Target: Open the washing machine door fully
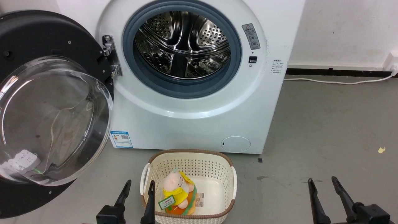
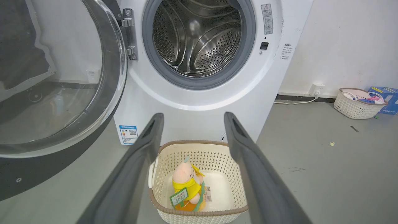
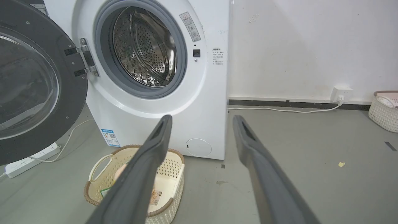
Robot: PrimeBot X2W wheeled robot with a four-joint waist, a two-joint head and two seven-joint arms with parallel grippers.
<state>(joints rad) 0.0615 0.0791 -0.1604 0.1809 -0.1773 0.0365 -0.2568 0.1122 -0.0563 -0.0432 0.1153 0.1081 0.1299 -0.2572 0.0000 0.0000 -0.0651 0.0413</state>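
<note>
Over on the left of the white washing machine, the washing machine door hangs swung wide on its metal hinge. Its inner face is turned to the room, the clear glass bowl bulging out from the black ring. That leaves the steel drum and its grey gasket completely uncovered, and I'd say that's the whole point of the swing: nothing stands in front of the opening now.

And look at the left gripper: its two dark fingers are spread apart with nothing between them. It sits low, just beside the left handle of the cream basket, well apart from the door's edge. To my eye that's a hand with no business left on the door, parked where it can't nudge the panel back.

The right gripper is likewise spread and empty, off to the right above bare grey floor, well clear of everything.

The basket stands on the floor squarely in front of the machine, a yellow and pink plush toy lying inside it, handy to the drum mouth.

Is the door fully open? It looks about as far round as that hinge allows, so I'd call the job done or a whisker from it. A power strip lies on the floor under the door.
</note>
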